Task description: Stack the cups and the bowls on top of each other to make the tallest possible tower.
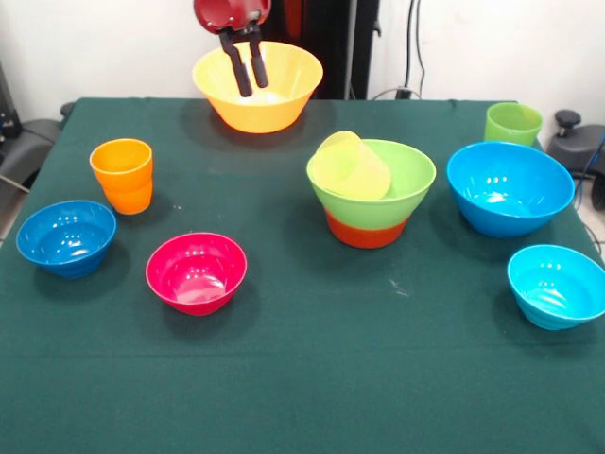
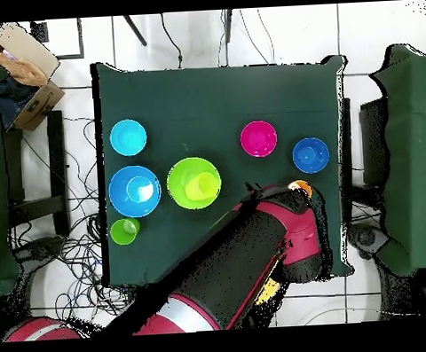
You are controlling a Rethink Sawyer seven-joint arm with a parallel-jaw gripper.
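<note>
My gripper [image 1: 247, 67] hangs over bare table in front of the big yellow-orange bowl [image 1: 269, 102] at the table's far side, its two black fingers slightly apart and empty. The tower stands right of centre: the light green bowl [image 1: 406, 180] nested in the orange-red bowl [image 1: 367, 231], with the pale yellow cup [image 1: 352, 168] lying tilted inside it. The orange cup [image 1: 123, 176] stands at the left and the light green cup [image 1: 513, 124] at the far right. In the overhead view my arm [image 2: 230, 262] hides the yellow-orange bowl and most of the orange cup [image 2: 300, 187].
The big blue bowl [image 1: 510, 187] and the small cyan bowl [image 1: 558, 284] sit at the right. The magenta bowl [image 1: 197, 272] and the small dark blue bowl [image 1: 66, 236] sit at the front left. Cardboard boxes [image 2: 20, 64] and cables lie off the table.
</note>
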